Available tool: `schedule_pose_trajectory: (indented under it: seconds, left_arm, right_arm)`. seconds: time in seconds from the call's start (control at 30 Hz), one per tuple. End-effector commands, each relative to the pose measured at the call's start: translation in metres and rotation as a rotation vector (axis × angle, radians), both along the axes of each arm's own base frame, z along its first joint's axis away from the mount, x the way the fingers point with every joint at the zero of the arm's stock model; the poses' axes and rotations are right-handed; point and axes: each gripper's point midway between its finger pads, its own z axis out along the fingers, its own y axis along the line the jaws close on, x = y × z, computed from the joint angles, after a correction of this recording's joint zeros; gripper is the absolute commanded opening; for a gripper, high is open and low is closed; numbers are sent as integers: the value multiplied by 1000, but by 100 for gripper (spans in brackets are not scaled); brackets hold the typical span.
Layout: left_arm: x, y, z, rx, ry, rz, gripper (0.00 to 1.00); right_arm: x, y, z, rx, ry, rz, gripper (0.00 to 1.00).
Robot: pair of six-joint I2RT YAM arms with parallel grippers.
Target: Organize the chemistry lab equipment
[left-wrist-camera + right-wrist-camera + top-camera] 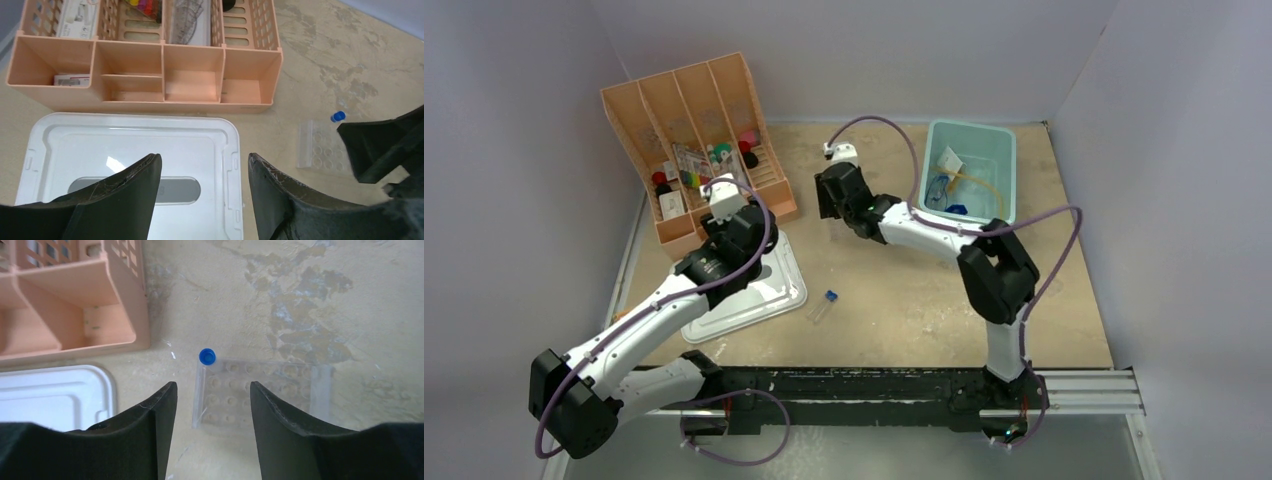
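At the tabletop's (904, 300) far left corner stands one organizer (686, 232). One lid (769, 290) lies flat just in front of it by the left edge. The left arm reaches from the near left corner diagonally over the lid. Its wrist view shows the left gripper (204, 159) pointing down above the lid, jaws wide with nothing between them, and the organizer's front compartments mostly bare. Right of the lid, towards the near edge, the top view shows a loose test tube (824, 305) lying on the tabletop; neither wrist view catches it. At the near right, the right arm rises from its base, bends at the elbow and stretches left. Its body hides the one clear rack (270, 390) from the top view. The right wrist view shows the right gripper (212, 386) hanging over the rack, jaws wide and holding nothing. A second, blue-capped test tube (207, 356) sits at the rack's corner; whether it stands in a hole I cannot tell. That makes two test tubes. Only the top view shows the one bin (1014, 170) at the far right corner, holding a tan tube (984, 183), a packet (950, 160) and blue pieces too small to tell apart.
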Motion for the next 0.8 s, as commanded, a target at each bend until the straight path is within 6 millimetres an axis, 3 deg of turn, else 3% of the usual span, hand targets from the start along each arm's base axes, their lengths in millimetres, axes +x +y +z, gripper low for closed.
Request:
schedule_pose_trajectory:
  seconds: [0.0,0.13,0.2,0.3,0.4,0.53,0.77]
  left_arm:
    - [5,-28,22,-104,-24,-131,64]
    - [-4,-83,11,-178,45,-445,63]
    - [-13,-110,-2,-228,105,-577,60]
    - [-34,-144,-26,-258,202,-718,54]
    - [-63,-176,-54,-194,280,-826,46]
    - [-85,-194,-93,-138,403,-880,42]
    - [-95,-189,-130,-48,514,-862,49]
  right_arm:
    - [-6,-26,61,144,-6,-58,57]
    - [-20,-54,67,213,71,-97,49]
    - [-29,-63,71,240,102,-102,39]
    - [-41,-78,80,256,119,-108,28]
    - [-50,-92,84,265,132,-122,25]
    - [-59,-108,81,290,146,-156,24]
    - [-67,-127,69,300,179,-203,25]
